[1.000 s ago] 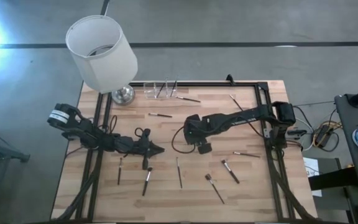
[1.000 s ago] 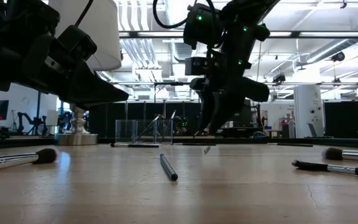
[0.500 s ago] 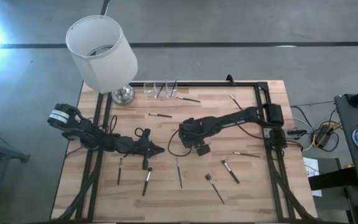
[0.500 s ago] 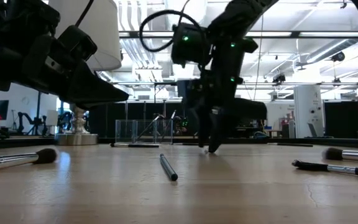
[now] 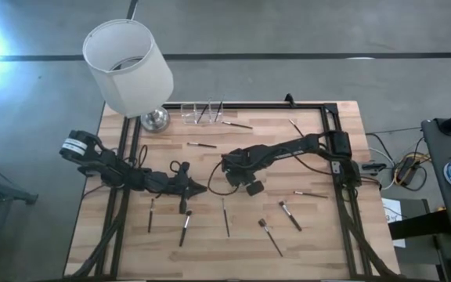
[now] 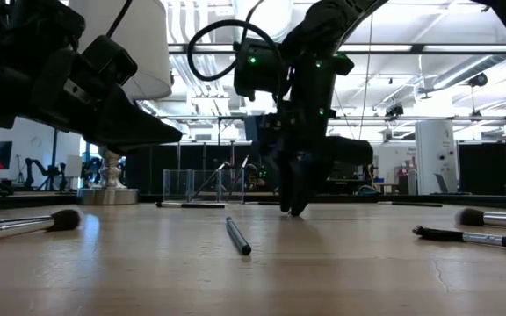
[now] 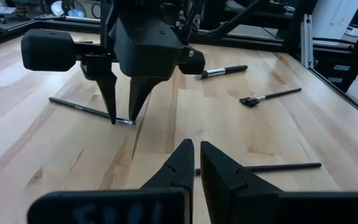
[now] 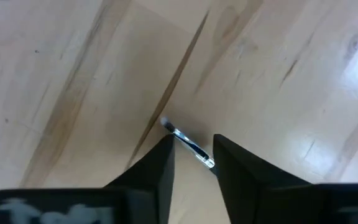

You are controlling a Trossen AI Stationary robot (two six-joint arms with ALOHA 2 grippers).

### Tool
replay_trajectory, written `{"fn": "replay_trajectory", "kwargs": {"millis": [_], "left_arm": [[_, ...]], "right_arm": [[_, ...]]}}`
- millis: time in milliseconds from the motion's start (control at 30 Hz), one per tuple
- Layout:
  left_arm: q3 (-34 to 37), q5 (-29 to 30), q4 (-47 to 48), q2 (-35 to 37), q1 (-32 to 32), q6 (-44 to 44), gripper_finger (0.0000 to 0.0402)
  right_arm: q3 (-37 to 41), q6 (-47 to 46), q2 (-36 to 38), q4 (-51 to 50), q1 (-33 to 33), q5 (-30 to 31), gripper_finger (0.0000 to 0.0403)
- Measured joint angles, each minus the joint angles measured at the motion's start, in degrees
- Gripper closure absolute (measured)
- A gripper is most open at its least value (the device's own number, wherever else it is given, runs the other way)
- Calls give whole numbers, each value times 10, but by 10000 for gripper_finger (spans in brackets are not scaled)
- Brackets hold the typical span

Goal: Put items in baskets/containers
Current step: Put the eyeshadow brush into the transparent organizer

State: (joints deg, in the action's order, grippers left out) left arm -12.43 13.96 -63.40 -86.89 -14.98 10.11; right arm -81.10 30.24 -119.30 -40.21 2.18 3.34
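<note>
Wooden surface (image 5: 319, 235), mid-span: right hand (image 7: 122, 118) down, fingers part-open astride a thin brush (image 7: 82, 109). Left hand (image 5: 200, 188) nearby, pinched empty. More brushes toward the edges.

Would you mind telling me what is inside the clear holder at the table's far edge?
The clear holder holds a few thin makeup brushes, leaning at a slant. How many there are and which compartments they occupy cannot be told; in the low view it is small and far off.
</note>
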Motion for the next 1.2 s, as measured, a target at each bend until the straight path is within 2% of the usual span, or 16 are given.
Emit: {"fn": "replay_trajectory", "kwargs": {"millis": [367, 600, 733, 800, 900, 1033, 1200], "left_arm": [[0, 0, 0, 0, 0, 1, 381], [0, -4, 0, 0, 1, 29, 381], [4, 22, 0, 0, 2, 34, 381], [13, 55, -3, 0, 3, 35, 383], [38, 90, -48, 0, 7, 44, 397], [75, 77, -120, 0, 10, 53, 401], [86, 70, -156, 0, 10, 66, 401]], "right_arm": [[1, -1, -9, 7, 2, -12, 364], [2, -52, -10, 39, 10, -12, 383], [2, -79, -10, 61, 14, -22, 384], [2, -92, -10, 72, 14, -30, 385], [6, -108, -10, 91, 14, -30, 385], [17, -132, -10, 133, 14, -31, 385], [28, -162, -11, 196, 13, -32, 385]]}}
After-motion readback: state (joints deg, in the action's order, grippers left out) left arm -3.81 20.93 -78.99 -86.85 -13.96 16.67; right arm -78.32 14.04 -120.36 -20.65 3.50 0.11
